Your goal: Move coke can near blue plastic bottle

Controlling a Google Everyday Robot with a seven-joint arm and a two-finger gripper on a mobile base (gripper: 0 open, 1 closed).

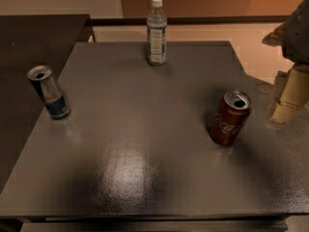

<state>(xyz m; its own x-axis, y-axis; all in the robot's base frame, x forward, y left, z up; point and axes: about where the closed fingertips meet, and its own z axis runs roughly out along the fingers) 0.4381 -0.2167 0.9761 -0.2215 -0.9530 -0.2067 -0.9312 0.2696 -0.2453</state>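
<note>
The coke can (pixel 230 118) is dark red with white script and an open silver top. It stands upright on the right side of the grey table (pixel 145 129). The blue plastic bottle (pixel 156 31) is clear with a white cap and a bluish-white label, and it stands upright at the far middle edge of the table. The can and the bottle are well apart. My gripper (pixel 291 88) hangs at the right edge of the view, beyond the table's right side, a little right of the coke can and not touching it.
A slim silver-and-blue Red Bull can (pixel 49 92) stands at the table's left edge. A darker table (pixel 34 37) adjoins on the left. Light floor and a brown wall lie behind the table.
</note>
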